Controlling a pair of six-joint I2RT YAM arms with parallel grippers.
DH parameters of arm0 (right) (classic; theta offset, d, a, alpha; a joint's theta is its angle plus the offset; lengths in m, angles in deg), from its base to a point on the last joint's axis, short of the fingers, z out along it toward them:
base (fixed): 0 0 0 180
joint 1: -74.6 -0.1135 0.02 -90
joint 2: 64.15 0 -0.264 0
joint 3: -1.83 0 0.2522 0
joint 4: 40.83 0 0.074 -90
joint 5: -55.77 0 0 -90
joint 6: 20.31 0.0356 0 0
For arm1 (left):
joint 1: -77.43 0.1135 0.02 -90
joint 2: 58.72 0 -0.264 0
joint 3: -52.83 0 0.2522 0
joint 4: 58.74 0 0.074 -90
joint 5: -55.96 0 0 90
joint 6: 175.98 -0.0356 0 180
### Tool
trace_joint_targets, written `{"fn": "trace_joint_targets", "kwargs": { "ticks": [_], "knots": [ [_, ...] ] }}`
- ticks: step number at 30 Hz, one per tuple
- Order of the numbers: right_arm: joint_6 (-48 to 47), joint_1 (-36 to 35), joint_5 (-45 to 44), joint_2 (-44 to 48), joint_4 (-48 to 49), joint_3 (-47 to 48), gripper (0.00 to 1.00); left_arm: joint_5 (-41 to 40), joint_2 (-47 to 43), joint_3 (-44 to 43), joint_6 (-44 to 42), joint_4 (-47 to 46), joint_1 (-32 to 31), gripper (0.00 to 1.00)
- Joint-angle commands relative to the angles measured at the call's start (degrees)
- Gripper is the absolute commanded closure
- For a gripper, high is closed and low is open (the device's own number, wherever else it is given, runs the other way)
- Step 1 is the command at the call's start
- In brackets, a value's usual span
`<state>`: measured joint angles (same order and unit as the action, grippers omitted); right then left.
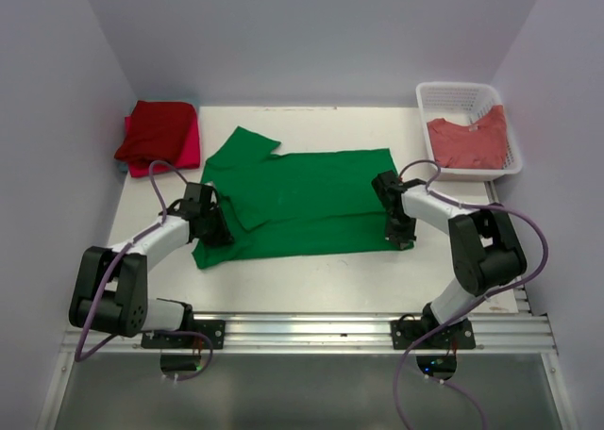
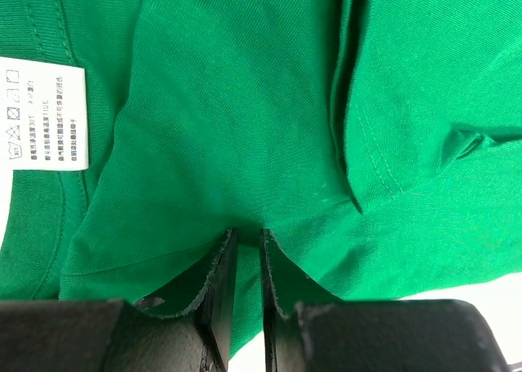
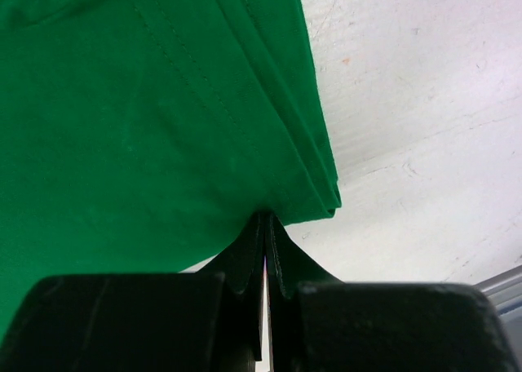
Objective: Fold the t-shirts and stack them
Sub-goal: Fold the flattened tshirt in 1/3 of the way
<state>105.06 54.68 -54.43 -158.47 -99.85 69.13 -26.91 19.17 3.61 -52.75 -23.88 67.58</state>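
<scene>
The bright green t-shirt lies spread across the middle of the table, its near half folded over and one sleeve pointing to the back left. My left gripper is slightly open at the shirt's left near edge. In the left wrist view green cloth shows between the fingers. My right gripper is shut on the shirt's right near corner. In the right wrist view the layered hem runs into the closed jaws. Red and pink tees lie stacked at the back left. A salmon-red tee lies in the basket.
The white lattice basket stands at the back right against the wall. A white care label shows inside the green shirt. An aluminium rail runs along the near table edge. White walls close in the left, back and right.
</scene>
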Motion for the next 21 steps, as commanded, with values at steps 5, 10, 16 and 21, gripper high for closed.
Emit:
{"fn": "trace_joint_targets", "kwargs": {
  "ticks": [5,10,16,21],
  "knots": [
    [0.05,-0.99,1.83,4.57,-2.12,-0.81,1.0,0.5,-0.63,-0.75,-2.73,3.78,-0.35,0.8],
    [-5.55,-3.1,8.84,17.39,7.05,0.78,1.0,0.51,-4.05,-2.5,-3.79,4.3,-0.44,0.82],
    [-5.49,-5.99,31.98,22.35,30.48,-1.61,0.82,-2.3,-8.53,-5.48,-3.61,3.6,-0.44,0.83],
    [-8.04,-12.5,30.23,12.17,28.82,6.04,0.65,-0.82,-9.6,-4.71,-3.62,-5.88,-0.52,0.52]
  ]
}}
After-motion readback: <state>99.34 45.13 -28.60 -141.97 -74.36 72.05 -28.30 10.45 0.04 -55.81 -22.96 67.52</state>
